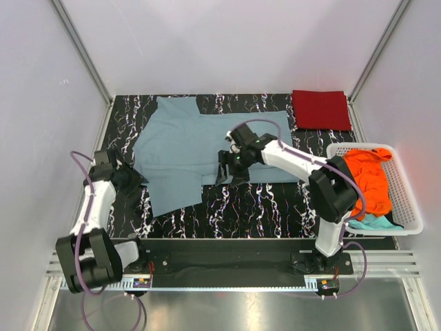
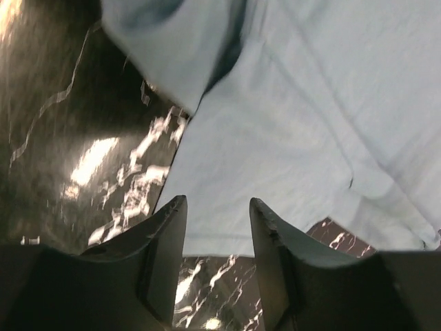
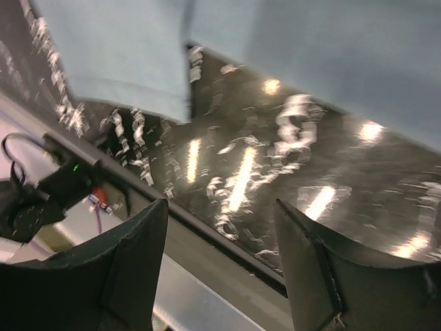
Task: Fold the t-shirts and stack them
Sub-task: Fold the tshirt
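Stage one of four: red t-shirt (image 1: 321, 109) folded at the worktop's (image 1: 275, 207) far right corner; grey-blue t-shirt (image 1: 180, 145) spread centrally; orange t-shirt (image 1: 368, 181) and teal t-shirt (image 1: 372, 222) in basket (image 1: 406, 189). Left gripper (image 1: 136, 181) and right gripper (image 1: 232, 176) both open, empty.

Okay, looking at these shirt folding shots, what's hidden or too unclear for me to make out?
Top view: teal t-shirt mostly buried under the orange t-shirt in the basket.
Both wrist views: grey-blue t-shirt cropped by the frame edges; right wrist view blurred.
Top view: right gripper dark against the grey-blue t-shirt, cloth contact unclear.
Top view: red t-shirt folded, inner layers hidden.
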Action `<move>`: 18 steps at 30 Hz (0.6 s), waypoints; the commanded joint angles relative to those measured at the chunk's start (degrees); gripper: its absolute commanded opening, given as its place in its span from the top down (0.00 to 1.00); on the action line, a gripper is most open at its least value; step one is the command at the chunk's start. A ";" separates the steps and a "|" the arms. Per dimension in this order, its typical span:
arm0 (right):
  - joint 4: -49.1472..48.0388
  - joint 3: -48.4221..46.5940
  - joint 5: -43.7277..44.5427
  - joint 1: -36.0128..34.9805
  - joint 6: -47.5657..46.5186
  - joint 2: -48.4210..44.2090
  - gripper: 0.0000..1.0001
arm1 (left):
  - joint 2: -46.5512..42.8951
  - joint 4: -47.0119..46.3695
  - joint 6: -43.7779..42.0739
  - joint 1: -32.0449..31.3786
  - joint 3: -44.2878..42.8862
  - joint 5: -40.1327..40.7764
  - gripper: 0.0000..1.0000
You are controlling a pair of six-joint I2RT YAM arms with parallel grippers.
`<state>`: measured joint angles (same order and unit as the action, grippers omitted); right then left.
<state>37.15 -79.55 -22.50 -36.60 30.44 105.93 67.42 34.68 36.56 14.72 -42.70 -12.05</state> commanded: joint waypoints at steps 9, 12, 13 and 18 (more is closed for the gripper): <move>-9.11 -0.18 -5.45 -3.93 8.59 2.54 0.32 | 0.25 7.51 6.17 -1.18 8.16 1.60 0.52; -9.19 2.63 -4.49 -1.56 9.55 0.25 0.32 | 0.52 7.86 5.54 -1.18 8.51 0.98 0.53; -9.20 5.08 -4.48 -0.50 10.08 -1.32 0.32 | 0.26 8.39 5.98 -1.01 8.68 1.41 0.53; -9.37 10.81 -3.17 6.26 10.35 -7.22 0.32 | 1.65 6.64 7.13 -1.19 10.53 -0.07 0.55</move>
<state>28.49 -70.46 -27.49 -33.65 39.81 104.51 68.25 42.63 42.83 13.74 -33.10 -10.02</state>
